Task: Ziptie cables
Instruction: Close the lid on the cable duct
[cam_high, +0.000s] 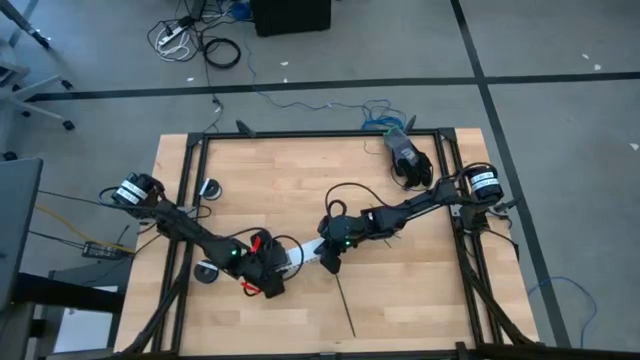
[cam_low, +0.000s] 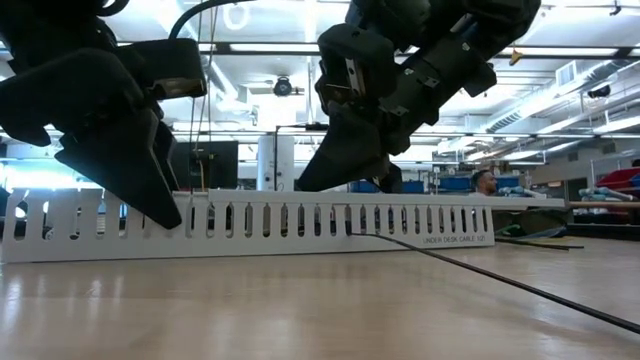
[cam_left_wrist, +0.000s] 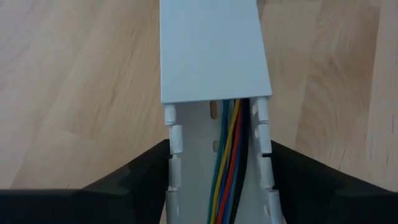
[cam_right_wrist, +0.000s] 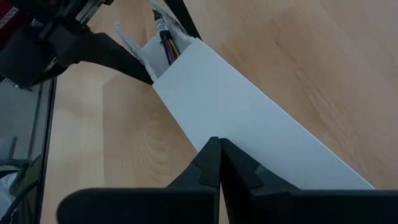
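Your left gripper (cam_high: 268, 268) sits low over the near-left part of the wooden table (cam_high: 420, 300), its two dark fingers (cam_left_wrist: 134, 180) spread wide to either side of the white slotted channel (cam_left_wrist: 214, 56), so the channel's open end lies right between them; from the left wrist view you cannot tell whether the fingers touch the slotted walls or stand just clear of them, and nothing is plainly gripped. Between those fingers you see the cables (cam_left_wrist: 229, 168), a tight bundle of green, yellow, blue, red and black wires running along the inside of the channel and passing under its flat white cover. Moving right along the channel, your right gripper (cam_high: 330, 262) is down near the middle, its fingers (cam_right_wrist: 219, 163) pressed together with no gap, their tips resting at the edge of the white cover; whether anything thin is pinched there you cannot tell. Just below and to the right of that gripper, the ziptie (cam_high: 345, 305) lies flat on the wood as a thin black strip reaching away from the channel toward the table's near edge
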